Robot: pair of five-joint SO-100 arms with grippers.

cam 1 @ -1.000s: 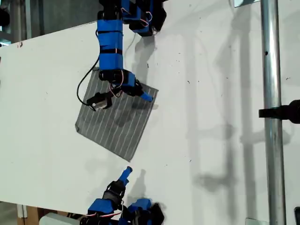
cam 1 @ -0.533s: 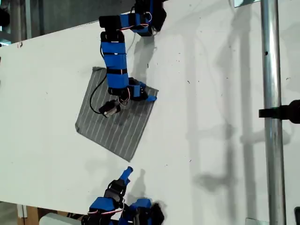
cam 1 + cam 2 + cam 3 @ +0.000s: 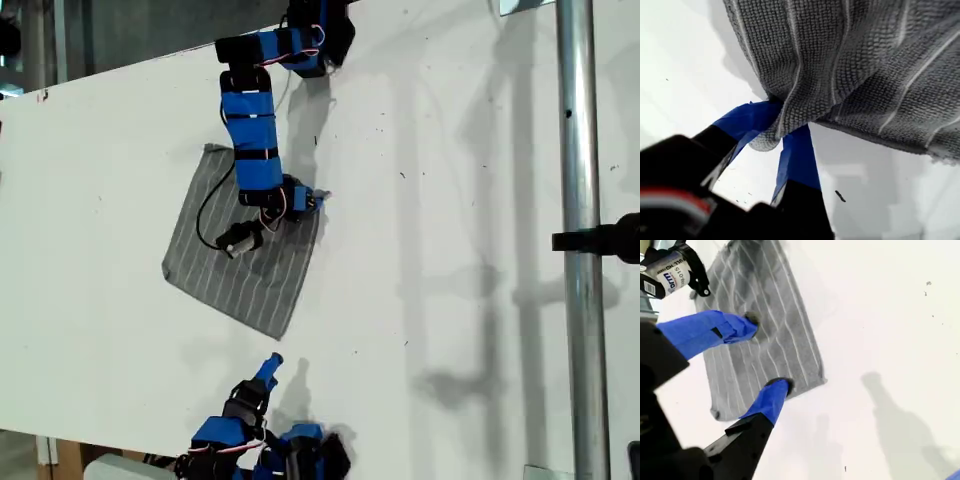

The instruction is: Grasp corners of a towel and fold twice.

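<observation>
Towel [image 3: 240, 262] lay flat on the white bench [image 3: 440, 250], at about nine o'clock from the middle of the exterior view, its far-right part drawn up off the surface. That lifted corner [image 3: 771, 131] was bunched between the blue fingers of my first claw [image 3: 782, 127], which had closed tight on the striped cloth; in the first wrist view the fabric hung in folds from the pinch, with bench showing beneath it. In the exterior view the same claw [image 3: 305, 198] sat at the towel's two o'clock edge, at the end of the arm reaching down from twelve o'clock.

My second claw [image 3: 767, 355] stood parted, its two blue fingers [image 3: 715, 329] well apart with nothing between them; the second wrist view looked past them at the towel [image 3: 775, 335] lying beyond. In the exterior view it [image 3: 268, 368] hovered at six o'clock, just short of the towel's near corner [image 3: 272, 333] and apart from it.

No containers stood on the bench.
</observation>
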